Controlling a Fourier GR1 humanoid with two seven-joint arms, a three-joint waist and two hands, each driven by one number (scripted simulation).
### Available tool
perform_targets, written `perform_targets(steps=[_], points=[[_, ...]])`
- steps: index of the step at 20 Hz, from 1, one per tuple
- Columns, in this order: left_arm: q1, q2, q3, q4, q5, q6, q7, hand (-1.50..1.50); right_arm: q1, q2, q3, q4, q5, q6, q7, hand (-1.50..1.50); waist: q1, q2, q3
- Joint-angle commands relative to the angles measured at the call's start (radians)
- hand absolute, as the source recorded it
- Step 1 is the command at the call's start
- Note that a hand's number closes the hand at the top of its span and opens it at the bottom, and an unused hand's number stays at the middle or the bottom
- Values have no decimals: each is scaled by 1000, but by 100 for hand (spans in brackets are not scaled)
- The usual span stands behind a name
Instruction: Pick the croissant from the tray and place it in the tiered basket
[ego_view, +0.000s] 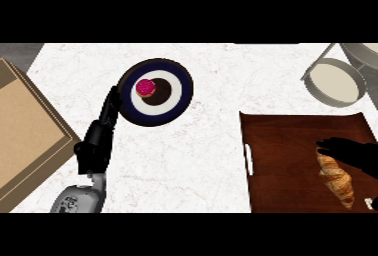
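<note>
My grey left forearm (74, 200) comes in at the lower left and rises steeply, leaning a little to the right. At its end my black left hand (96, 142) lies open, fingers straight and pointing away from me. My black right hand (353, 154) enters from the right edge, reaching leftward.

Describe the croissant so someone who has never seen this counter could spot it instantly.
Find the dark brown tray on the white counter's right side. Toward its right edge, just below the black right hand in the view, lies the croissant, golden-brown and ridged. It is the only food on the tray; the pink treat sits apart on the blue-and-white plate.
</note>
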Motion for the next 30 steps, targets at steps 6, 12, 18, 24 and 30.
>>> perform_targets(steps=[6, 12, 18, 24, 30], points=[[-31, -8, 45, 47, -2, -23, -16, 0, -27, 56, -12, 97, 54, 2, -42, -150, 0, 0, 0], [-13, -28, 6, -20, -43, -12, 26, 0, 9, 113, -31, 85, 20, -29, -49, -150, -1, 0, 0], [5, 17, 56, -49, 11, -68, 18, 0, 33, 176, -36, 103, 59, -274, -85, 150, -2, 0, 0], [18, -59, -15, -22, -70, -3, 5, 0, -74, 194, -97, 244, 50, -332, -130, 150, 4, 1, 1], [21, -10, 34, -18, -15, -53, -8, 0, -109, 182, -128, 191, 278, -193, 586, 150, 16, 1, -6]])
